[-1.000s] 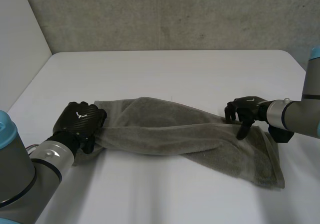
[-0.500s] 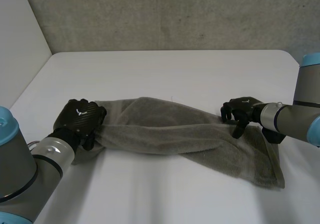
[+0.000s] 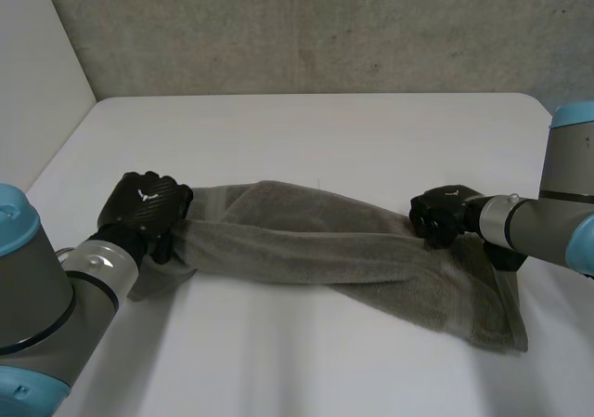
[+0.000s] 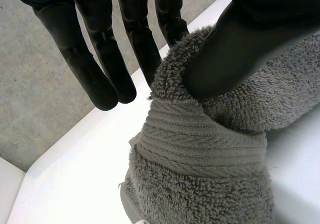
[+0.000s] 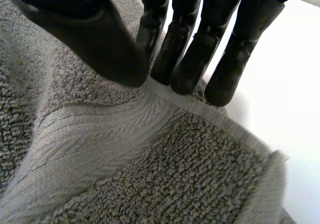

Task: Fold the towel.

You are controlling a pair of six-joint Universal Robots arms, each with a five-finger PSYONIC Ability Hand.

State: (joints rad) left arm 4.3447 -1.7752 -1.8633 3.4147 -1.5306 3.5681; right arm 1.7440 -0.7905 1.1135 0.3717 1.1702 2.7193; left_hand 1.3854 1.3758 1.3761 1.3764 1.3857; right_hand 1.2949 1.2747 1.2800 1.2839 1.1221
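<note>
Robotics test lab: a left arm (image 3: 42, 306) and a right arm (image 3: 548, 227), each with grey joints and light-blue caps, reach over a plain white tabletop (image 3: 316, 129). Beyond the black left hand (image 3: 144, 211) and right hand (image 3: 444, 216) stands a raw concrete wall (image 3: 325, 27). A flat white panel (image 3: 37, 83) closes the side beyond the left hand, giving the look of a purpose-built test cell.

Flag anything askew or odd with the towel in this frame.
The towel is not flat: it lies roped and twisted in a slanted band across the table, left hand pinching one bunched end, right hand pinching an edge near the other. No damage visible.
</note>
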